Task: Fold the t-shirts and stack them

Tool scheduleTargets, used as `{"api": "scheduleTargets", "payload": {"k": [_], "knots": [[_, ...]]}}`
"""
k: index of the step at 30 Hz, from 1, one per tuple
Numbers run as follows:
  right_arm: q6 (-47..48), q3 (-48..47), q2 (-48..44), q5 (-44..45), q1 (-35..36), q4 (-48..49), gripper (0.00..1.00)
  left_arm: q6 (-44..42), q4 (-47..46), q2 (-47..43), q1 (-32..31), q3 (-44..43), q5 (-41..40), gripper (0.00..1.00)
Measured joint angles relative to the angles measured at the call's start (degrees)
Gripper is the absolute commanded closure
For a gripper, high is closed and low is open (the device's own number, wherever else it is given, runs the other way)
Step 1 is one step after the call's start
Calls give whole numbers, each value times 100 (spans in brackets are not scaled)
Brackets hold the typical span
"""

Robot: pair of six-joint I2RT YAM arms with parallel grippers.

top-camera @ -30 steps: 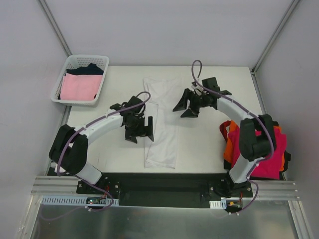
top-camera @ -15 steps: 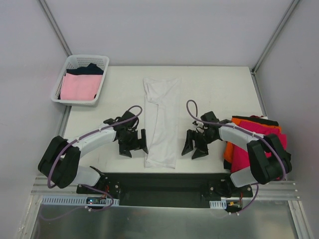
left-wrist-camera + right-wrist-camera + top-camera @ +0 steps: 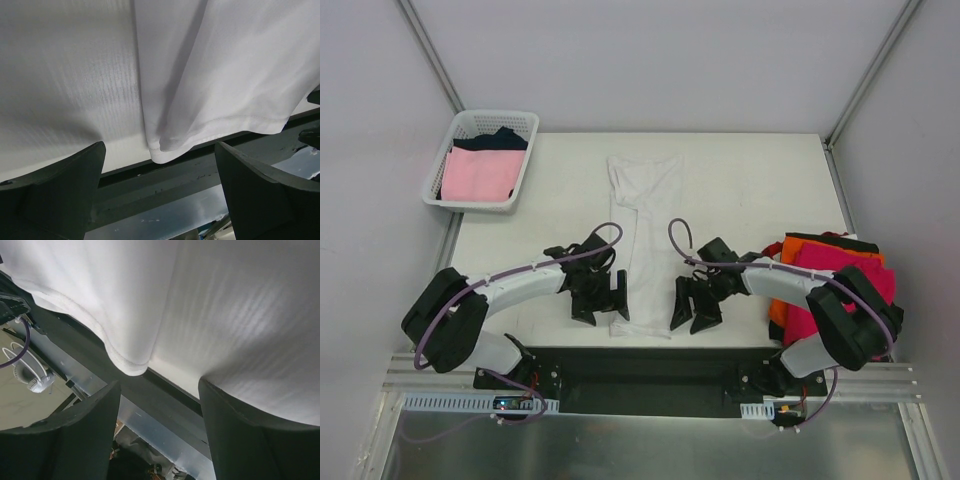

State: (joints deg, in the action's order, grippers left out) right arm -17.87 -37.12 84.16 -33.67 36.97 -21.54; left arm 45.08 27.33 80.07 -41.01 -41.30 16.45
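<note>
Lengthwise fold looks done on the white t-shirt point(image 3: 645, 240); it lies as a long strip mid-counter point(image 3: 750, 180), hem at the near edge; left fingers point(image 3: 55, 195) and right fingers point(image 3: 250, 435) both spread, empty, flanking the hem corners; next, probably: pinch both corners, carry hem toward collar evenly.

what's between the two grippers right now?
The near end of the white t-shirt, left gripper and right gripper flanking it, both open; seen in top view.

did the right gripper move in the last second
Yes: the right gripper came toward the table's near edge, from beside the white shirt's middle to its near right corner.
</note>
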Motion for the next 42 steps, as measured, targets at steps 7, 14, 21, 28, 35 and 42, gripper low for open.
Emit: {"api": "scheduleTargets", "payload": {"k": [7, 14, 21, 28, 35, 42], "knots": [[-496, -258, 413, -15, 463, 407, 36, 146, -140, 9, -101, 83, -2, 11], [-761, -564, 699, 151, 734, 588, 39, 201, -153, -11, -101, 140, -33, 52], [-850, -680, 763, 354, 852, 595, 41, 153, -162, -57, -103, 120, -42, 67], [-931, -691, 763, 457, 933, 623, 42, 157, -164, -70, -103, 105, -37, 64], [-1003, -691, 763, 518, 1021, 682, 42, 197, -323, -57, -103, 197, 11, 50], [-1067, -675, 745, 588, 1119, 765, 42, 256, -549, 4, -136, 391, 236, 44]]}}
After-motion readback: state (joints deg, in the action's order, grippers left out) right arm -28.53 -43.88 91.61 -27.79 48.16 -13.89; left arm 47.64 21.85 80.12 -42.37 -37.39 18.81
